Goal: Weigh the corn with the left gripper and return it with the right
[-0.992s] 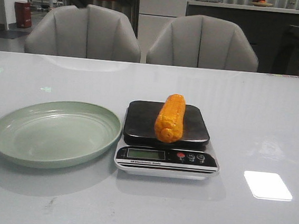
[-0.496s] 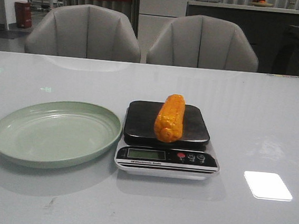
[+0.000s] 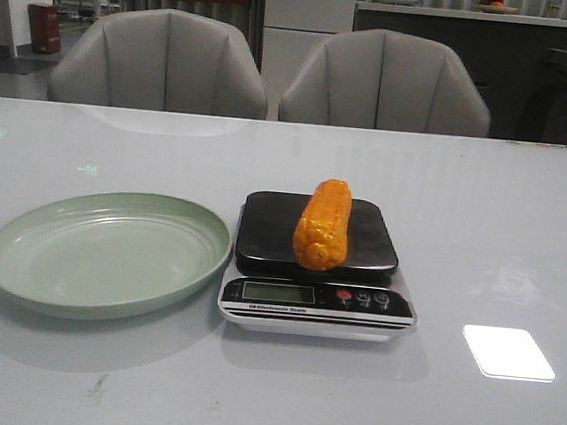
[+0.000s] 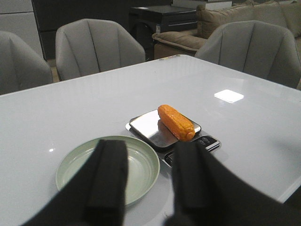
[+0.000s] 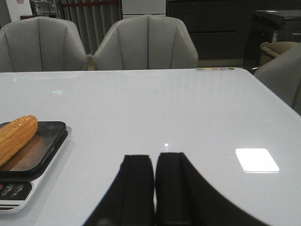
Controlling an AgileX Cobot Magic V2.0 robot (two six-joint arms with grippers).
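Front view: the corn lies lengthwise on the dark platform of a kitchen scale at the centre of the frame, on the white worktop. A pale green plate sits just left of the scale, its rim close to the scale's edge. Two grey chairs stand behind the worktop at the top of the frame. Neither hand shows here.

Left wrist view: the left hand fills the lower frame, its two black fingers spread apart and holding nothing. Plate and scale with the corn lie beyond it.

Right wrist view: the right hand sits at the bottom centre, fingers slightly apart, empty. The corn on the scale is at the left edge.
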